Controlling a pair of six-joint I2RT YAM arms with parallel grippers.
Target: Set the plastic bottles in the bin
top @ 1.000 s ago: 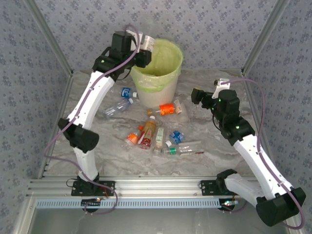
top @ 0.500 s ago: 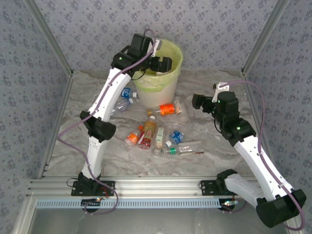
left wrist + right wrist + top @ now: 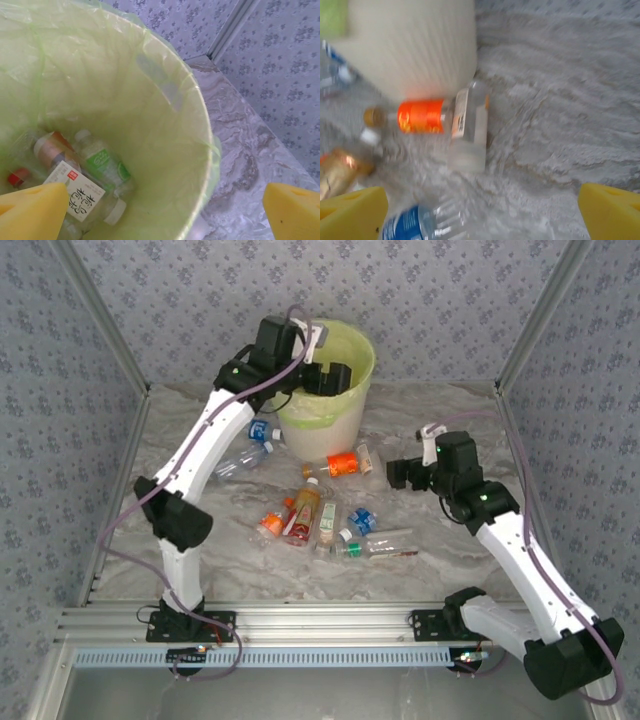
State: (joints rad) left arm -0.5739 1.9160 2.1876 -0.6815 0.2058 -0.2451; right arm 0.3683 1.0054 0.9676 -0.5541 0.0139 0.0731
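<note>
marbled grey table, floral papered walls, seemingly aluminium frame.

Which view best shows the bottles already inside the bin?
Left wrist: it looks down into the bin, where several bottles lie at the bottom. In the top external view the left hand hangs over the opening and they are hidden. The right wrist view catches the bin's outer wall.

Marbled grey table: bin, plastic bottles.
Bin stands at the back; most bottles lie scattered just in front of it, two clear ones to its left.
</note>
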